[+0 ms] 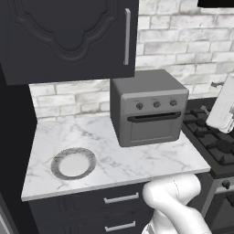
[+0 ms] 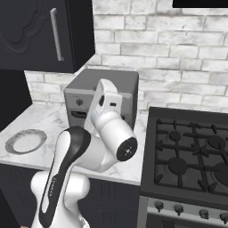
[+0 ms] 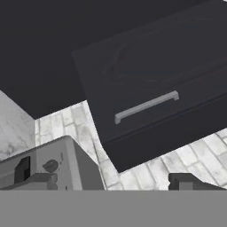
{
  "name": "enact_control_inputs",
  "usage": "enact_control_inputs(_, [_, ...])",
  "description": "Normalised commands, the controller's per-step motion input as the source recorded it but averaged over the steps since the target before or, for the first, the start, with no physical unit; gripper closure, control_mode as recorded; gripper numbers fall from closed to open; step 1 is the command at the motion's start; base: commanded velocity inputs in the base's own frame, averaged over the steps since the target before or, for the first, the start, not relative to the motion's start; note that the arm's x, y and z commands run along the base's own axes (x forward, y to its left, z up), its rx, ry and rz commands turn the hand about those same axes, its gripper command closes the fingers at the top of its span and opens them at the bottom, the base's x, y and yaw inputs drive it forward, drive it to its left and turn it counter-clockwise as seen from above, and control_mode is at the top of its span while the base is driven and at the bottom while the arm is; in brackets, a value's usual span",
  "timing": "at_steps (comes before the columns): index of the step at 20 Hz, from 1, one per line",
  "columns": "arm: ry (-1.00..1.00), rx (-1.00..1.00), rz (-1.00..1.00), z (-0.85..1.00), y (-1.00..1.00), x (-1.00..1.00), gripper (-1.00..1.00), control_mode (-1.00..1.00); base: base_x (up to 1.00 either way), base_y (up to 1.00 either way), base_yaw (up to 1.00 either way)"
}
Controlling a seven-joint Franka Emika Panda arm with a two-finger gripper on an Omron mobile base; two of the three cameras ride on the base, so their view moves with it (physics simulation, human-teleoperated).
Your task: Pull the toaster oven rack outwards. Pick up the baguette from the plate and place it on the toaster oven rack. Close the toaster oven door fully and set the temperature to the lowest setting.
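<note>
Toaster oven is seen on the marble counter, set back near the brick wall, just left of the black stove. Its door is shut upright, the dark bar handle running level left to right beneath the three knobs. The rack cannot be seen behind the closed door. The plate lies on the counter's near left, well apart from the oven; no baguette can be made out on it.

The gripper is held above and to the right of the oven, aimed up toward the dark wall cabinet; the oven's upper corner is noted low left in the hand view. The handle is judged to lie below and left of the fingers. Fingers are spread wide, nothing held or touched.
</note>
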Motion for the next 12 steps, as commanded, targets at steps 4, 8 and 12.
enact_control_inputs(4, [0.0,-0.04,0.08,-0.17,0.03,0.0,-1.0,-1.0,0.0,0.0,0.0])
enact_control_inputs(8, [0.0,-0.13,0.08,-0.2,0.17,0.0,-1.0,-1.0,0.0,0.0,0.0])
enact_control_inputs(12, [0.0,-0.1,0.04,-0.14,0.1,0.0,-1.0,-1.0,0.0,0.0,0.0])
